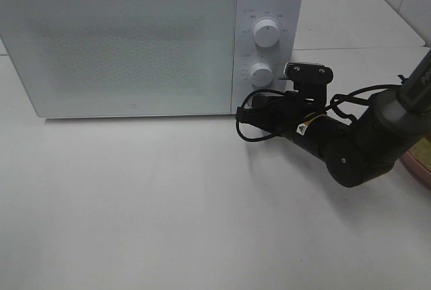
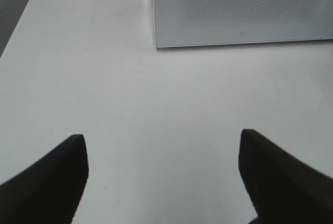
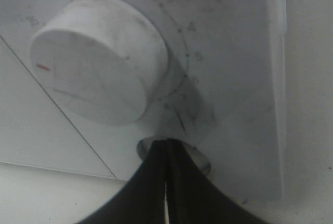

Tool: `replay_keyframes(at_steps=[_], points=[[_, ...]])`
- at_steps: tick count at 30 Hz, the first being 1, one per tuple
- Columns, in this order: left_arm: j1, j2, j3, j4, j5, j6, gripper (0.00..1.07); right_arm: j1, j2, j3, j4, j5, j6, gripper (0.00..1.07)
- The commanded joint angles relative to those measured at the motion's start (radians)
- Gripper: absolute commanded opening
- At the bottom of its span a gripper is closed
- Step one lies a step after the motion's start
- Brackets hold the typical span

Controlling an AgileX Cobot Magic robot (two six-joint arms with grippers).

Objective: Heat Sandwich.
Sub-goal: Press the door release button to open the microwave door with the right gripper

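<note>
The right gripper [image 3: 166, 148] is seen closed tight, fingers [image 3: 148, 187] pressed together, tips at a small round button [image 3: 200, 162] just below the lower knob [image 3: 99, 60] of the microwave [image 1: 151, 41], whose door [image 1: 101, 58] is closed. The left gripper [image 2: 161, 177] is held with fingers [image 2: 47, 182] wide apart over the table [image 2: 156, 99]. The sandwich is hidden from every view; its place cannot be told.
</note>
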Motion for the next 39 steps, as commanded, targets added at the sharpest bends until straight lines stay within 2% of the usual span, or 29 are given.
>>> replay_keyframes(at_steps=[1, 10, 27, 39], points=[[-0.003, -0.004, 0.001, -0.003, -0.002, -0.005, 0.76, -0.012, -0.011, -0.07, 0.088, -0.068, 0.005, 0.0], [-0.003, -0.004, 0.001, -0.003, -0.002, -0.006, 0.76, -0.012, 0.005, -0.115, 0.142, -0.047, 0.005, 0.0], [-0.003, -0.004, 0.001, -0.003, -0.002, -0.006, 0.76, -0.014, 0.005, -0.115, 0.292, -0.138, 0.005, 0.0], [-0.003, -0.004, 0.001, -0.003, -0.002, -0.006, 0.76, -0.037, 0.005, -0.115, 0.278, -0.182, 0.005, 0.0]])
